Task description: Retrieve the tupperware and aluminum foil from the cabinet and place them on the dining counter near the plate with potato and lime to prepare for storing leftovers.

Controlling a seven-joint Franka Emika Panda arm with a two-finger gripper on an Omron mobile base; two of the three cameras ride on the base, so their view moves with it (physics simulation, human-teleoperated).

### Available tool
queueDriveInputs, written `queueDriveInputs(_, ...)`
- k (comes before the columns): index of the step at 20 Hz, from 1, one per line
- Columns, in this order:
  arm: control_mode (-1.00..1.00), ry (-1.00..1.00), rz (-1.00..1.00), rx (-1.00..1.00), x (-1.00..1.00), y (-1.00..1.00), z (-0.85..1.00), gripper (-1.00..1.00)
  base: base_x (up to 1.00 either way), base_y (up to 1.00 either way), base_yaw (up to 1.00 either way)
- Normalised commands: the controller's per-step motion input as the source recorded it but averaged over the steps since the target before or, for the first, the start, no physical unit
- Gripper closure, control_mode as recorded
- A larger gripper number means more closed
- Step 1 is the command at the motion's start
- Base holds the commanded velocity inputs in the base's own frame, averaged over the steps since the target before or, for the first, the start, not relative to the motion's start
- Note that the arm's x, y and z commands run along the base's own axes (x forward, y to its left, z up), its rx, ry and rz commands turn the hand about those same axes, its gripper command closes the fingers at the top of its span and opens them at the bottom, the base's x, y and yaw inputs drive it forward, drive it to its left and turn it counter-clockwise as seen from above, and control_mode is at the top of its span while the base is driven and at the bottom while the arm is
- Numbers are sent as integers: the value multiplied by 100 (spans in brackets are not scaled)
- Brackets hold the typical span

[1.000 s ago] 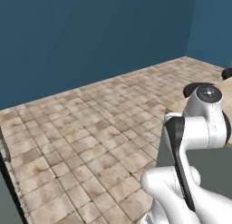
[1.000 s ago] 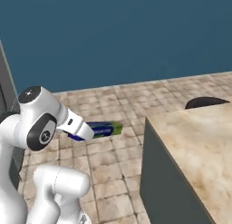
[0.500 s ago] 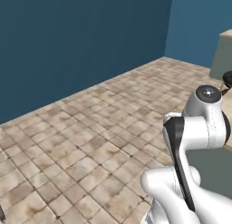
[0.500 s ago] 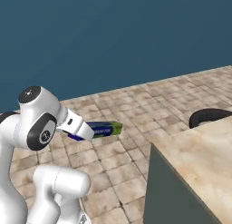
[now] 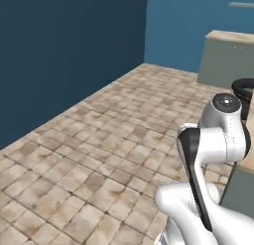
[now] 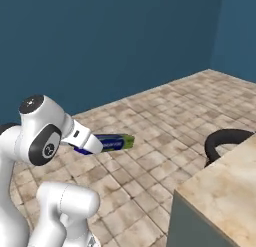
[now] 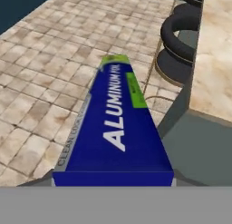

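I see the tiled floor (image 5: 109,154) and the marble-topped bench (image 6: 225,181) with black stools (image 7: 179,46) standing beside it.

My arm (image 6: 45,141) stands folded at mid-height, its forearm reaching level ahead of the base. My gripper (image 6: 92,145) — wrist roughly horizontal — has its jaws closed across the near end of the aluminum foil (image 6: 112,141), which juts straight forward, carried clear of the floor.
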Motion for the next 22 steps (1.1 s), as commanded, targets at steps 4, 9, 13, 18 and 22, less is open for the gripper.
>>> queueDriveInputs(4,100,0,0,0,0,0,0,100,100,21,-48)
queueDriveInputs(9,100,0,0,0,0,0,0,100,100,30,-46)
queueDriveInputs(13,100,0,0,0,0,0,0,100,100,45,-41)
queueDriveInputs(18,100,0,0,0,0,0,0,100,100,45,-42)
queueDriveInputs(22,100,0,0,0,0,0,0,100,96,41,-45)
